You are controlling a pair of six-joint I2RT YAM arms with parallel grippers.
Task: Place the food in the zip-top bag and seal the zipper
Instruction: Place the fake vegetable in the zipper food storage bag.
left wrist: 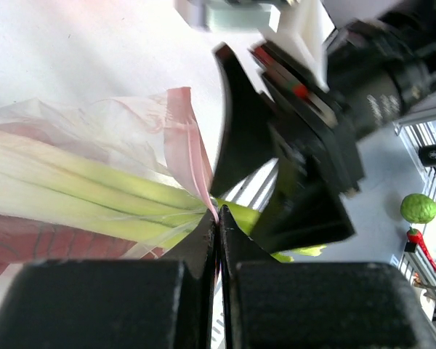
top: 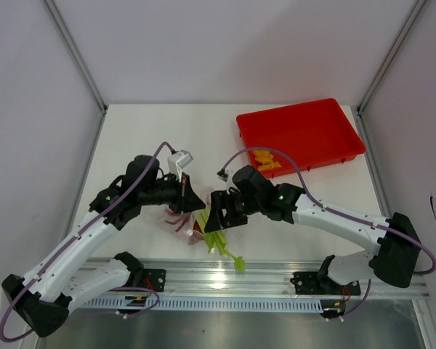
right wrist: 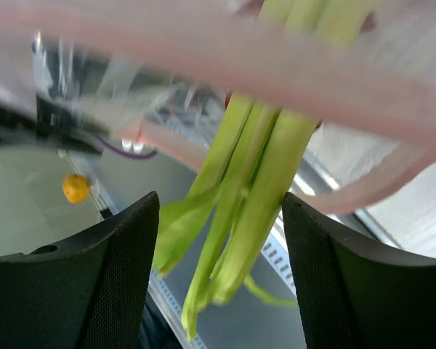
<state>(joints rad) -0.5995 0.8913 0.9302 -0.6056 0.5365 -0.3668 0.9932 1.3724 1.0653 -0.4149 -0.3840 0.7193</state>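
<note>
Near the table (top: 138, 138) edge, left gripper (left wrist: 217, 222) clamps the zipper (left wrist: 183, 134); right gripper (right wrist: 219, 211), spread, should slide the green stalk (right wrist: 267, 156) deeper.

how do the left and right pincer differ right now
The left pincer is shut on the zip-top bag's pink zipper; the right pincer is open, gripping nothing. The left pincer sits beside the green stalk; the right pincer has the stalk's leafy end showing in its gap. Both are black and meet at the bag's mouth.
</note>
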